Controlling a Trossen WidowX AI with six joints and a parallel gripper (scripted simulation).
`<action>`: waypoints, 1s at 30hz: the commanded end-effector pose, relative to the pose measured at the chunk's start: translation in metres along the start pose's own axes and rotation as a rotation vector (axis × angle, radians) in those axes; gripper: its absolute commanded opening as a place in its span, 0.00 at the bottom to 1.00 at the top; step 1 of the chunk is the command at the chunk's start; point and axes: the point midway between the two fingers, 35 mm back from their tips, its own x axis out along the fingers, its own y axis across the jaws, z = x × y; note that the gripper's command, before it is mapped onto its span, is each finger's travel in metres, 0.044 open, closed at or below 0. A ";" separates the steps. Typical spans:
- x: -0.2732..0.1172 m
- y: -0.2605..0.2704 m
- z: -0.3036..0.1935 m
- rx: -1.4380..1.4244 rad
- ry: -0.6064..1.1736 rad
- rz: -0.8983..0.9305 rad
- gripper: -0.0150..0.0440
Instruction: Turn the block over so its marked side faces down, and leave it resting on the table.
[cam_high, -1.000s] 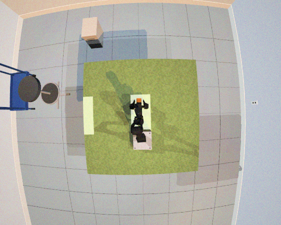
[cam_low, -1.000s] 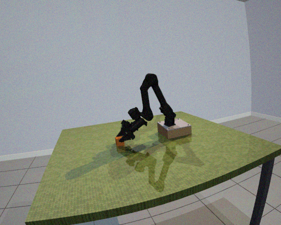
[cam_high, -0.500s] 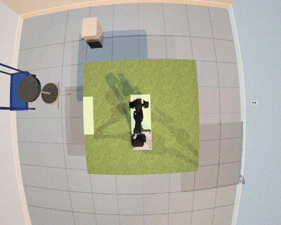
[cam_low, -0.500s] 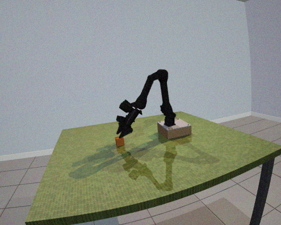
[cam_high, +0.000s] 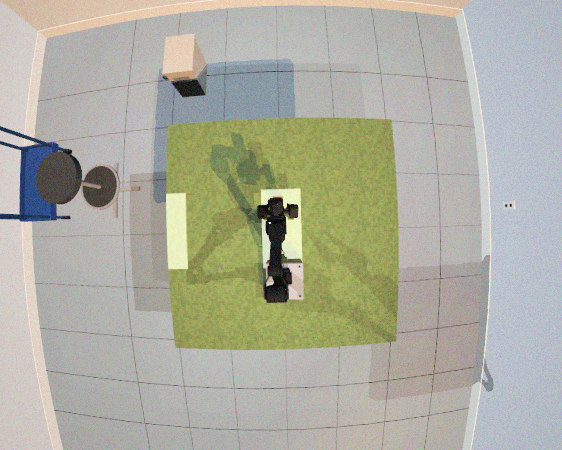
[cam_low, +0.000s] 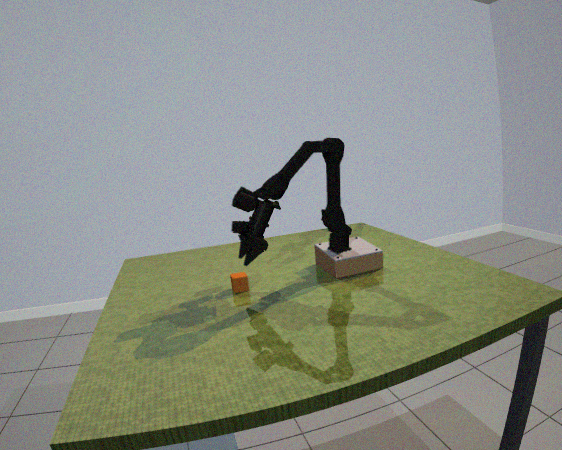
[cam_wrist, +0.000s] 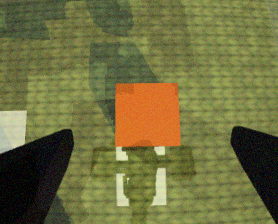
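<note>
Pale blue-grey walls (cam_low: 200, 100) meet a grey tiled floor (cam_high: 350, 390) along a light skirting. A green table (cam_low: 150, 380) stands on dark legs (cam_low: 525, 380). On the floor sit a beige box (cam_high: 183, 57) and a blue stand (cam_high: 35, 182) carrying dark discs (cam_high: 100, 186). Overlapping shadows fall across the floor and table.

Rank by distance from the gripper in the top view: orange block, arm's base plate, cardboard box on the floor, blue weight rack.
1. Orange block, just beyond the gripper, which is open.
2. Arm's base plate, on the table behind it.
3. Cardboard box, on the floor past the table's far edge.
4. Blue weight rack, far left.
</note>
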 end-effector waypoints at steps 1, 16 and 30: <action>0.001 0.001 0.014 -0.006 0.084 0.001 1.00; -0.007 0.000 0.045 -0.006 0.503 0.004 1.00; 0.028 0.000 0.026 -0.006 0.503 0.004 1.00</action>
